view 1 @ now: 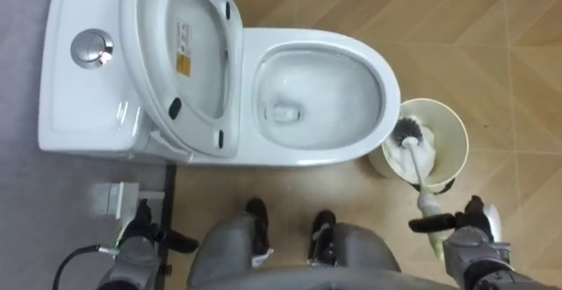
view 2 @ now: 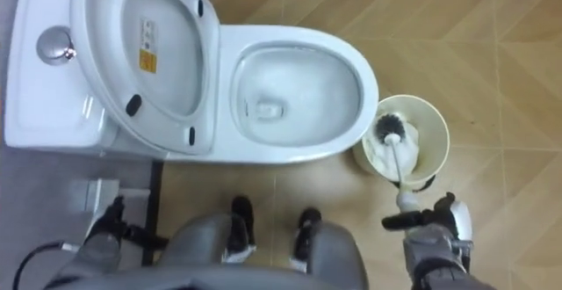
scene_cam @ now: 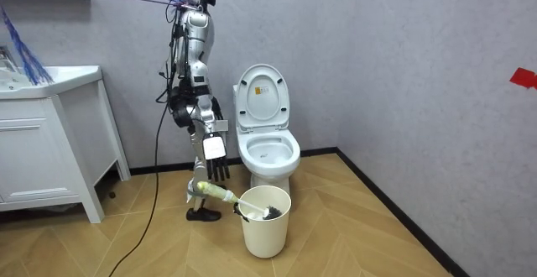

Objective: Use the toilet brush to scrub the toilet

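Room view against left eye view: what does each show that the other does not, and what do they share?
Room view adds: most of the robot standing beside the toilet, a white cabinet and the grey wall. Left eye view adds: the flush button on the cistern and the inside of the bowl seen from above. Shared: the toilet with its lid raised, the cream bucket, and the toilet brush, head down in the bucket, its handle just below the right hand.
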Motion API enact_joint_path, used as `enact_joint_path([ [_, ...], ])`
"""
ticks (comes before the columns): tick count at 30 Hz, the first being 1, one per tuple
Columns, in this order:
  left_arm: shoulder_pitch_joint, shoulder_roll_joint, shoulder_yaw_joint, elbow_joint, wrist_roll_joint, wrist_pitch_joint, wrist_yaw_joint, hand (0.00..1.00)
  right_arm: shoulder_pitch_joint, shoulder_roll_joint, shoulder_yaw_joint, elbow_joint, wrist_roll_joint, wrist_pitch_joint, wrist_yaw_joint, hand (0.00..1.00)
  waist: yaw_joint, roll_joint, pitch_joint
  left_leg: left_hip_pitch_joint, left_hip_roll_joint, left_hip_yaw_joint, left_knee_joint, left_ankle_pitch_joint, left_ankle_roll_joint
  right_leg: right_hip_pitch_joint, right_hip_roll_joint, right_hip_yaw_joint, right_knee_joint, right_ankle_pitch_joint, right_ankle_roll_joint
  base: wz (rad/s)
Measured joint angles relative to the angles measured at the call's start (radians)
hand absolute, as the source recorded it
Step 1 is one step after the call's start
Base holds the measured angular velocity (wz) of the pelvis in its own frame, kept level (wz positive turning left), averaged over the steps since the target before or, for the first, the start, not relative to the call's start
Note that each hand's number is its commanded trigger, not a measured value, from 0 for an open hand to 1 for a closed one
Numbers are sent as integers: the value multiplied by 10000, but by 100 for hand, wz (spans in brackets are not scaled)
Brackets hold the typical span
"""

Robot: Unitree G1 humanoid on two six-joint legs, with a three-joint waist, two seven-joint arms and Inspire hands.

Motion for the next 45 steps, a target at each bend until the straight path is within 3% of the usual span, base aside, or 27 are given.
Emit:
enact_joint_path([
  [5,-818,18,-424,-53,-953,-174,73,0,-603,-252,296,157,905,15,-7,0,119,-14,17,-1490,7,-88,851,30,114,-1423,-171,-51,891,-29,-39,8],
  [8,-1127,14,-816,-275,-1713,-191,77,0,-1037,-538,292,359,984,20,-5,0,117,-1,26,-2253,-44,-182,1195,71,183,-2172,-382,-175,1431,-111,-74,15],
  [14,-1478,55,-1058,-1009,-2133,-210,81,0,-1623,-1001,517,364,1422,112,20,0,396,25,54,-3677,-5,-308,2111,22,258,-3510,-423,-199,2346,-287,-151,8],
  [19,-1828,119,-1223,-1230,-2989,-208,71,0,-1784,-1278,712,339,1423,411,180,0,454,166,142,-4545,-23,-433,3052,-229,272,-4288,-599,-247,3339,-651,-224,8],
  [24,-1913,131,-1337,-1860,-3487,-204,53,0,-1953,-1559,1030,258,1459,442,221,0,464,234,164,-5706,-42,-469,4336,-614,255,-5438,-943,-237,4744,-1154,-391,5],
  [27,-1828,194,-1555,-2342,-3472,-205,9,0,-2165,-1714,1113,302,1587,428,323,0,515,229,166,-6165,-6,-448,4946,-819,237,-5925,-998,-137,5394,-1387,-446,1],
  [34,-1646,454,-1806,-3401,-3498,-205,-27,0,-2478,-2024,1573,315,2187,410,440,1,659,231,167,-6875,-42,-424,5766,-1025,168,-6662,-1234,-106,6387,-1733,-614,6],
  [35,-1611,480,-1921,-3546,-3499,-202,-54,0,-2433,-2070,1815,334,2348,414,510,17,669,241,167,-6975,-35,-418,5894,-1050,179,-6754,-1291,-115,6537,-1799,-630,7],
  [36,-1554,485,-1936,-3680,-3499,-202,-123,0,-2386,-2081,1955,334,2467,414,664,86,686,245,164,-7088,-10,-419,6058,-1100,188,-6840,-1296,-114,6682,-1849,-651,4],
  [37,-1542,484,-1950,-3709,-3501,-202,-148,0,-2361,-2081,2003,328,2520,415,727,100,700,244,165,-7136,0,-424,6122,-1126,188,-6880,-1298,-117,6736,-1866,-664,0],
  [45,-1513,500,-2258,-3758,-3892,-199,-418,0,-2022,-2313,2605,320,2699,446,1300,100,743,419,152,-7477,2,-310,6498,-1246,262,-7301,-1352,72,7143,-1958,-612,0],
])
